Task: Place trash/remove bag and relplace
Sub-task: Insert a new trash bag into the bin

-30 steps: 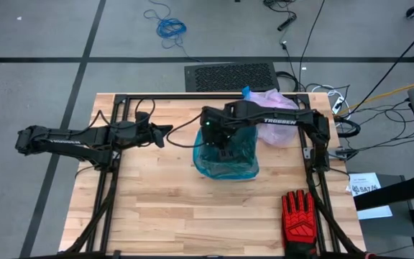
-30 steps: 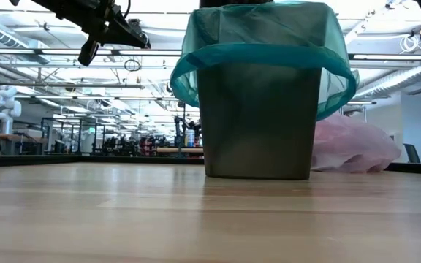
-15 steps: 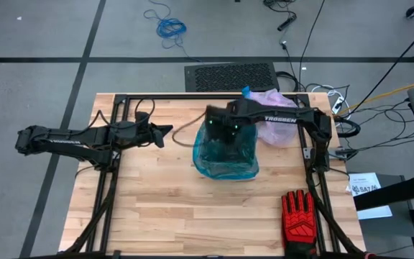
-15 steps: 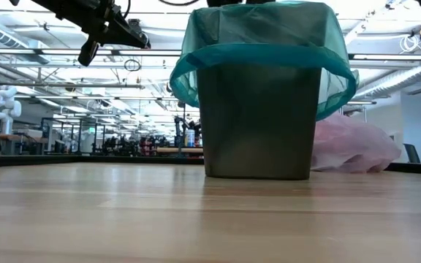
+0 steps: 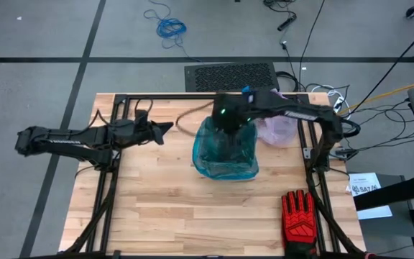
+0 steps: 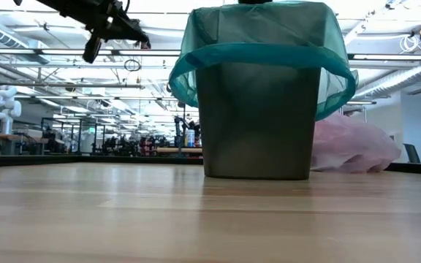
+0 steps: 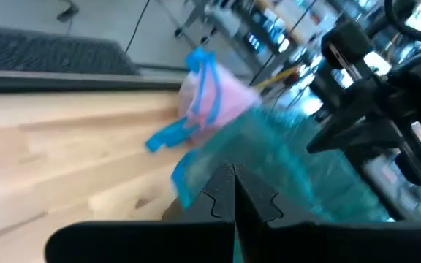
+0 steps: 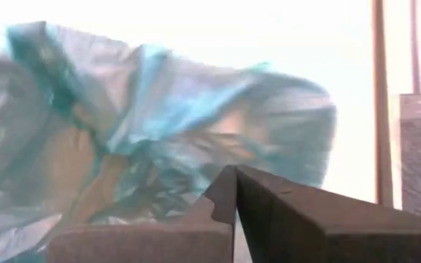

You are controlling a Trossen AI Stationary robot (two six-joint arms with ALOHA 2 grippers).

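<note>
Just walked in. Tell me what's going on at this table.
A two-armed robot is swapping bin liners. A bin stands mid-table, lined with a teal-green bag folded over its rim. The pinkish bag with the blue drawstring lies on the table beside the bin, toward the far right corner. The right claw, shut, is above the bin's far edge. The left claw, also shut and holding nothing, hangs in the air to the bin's left. A red-and-black glove lies untouched at the near right edge.
</note>
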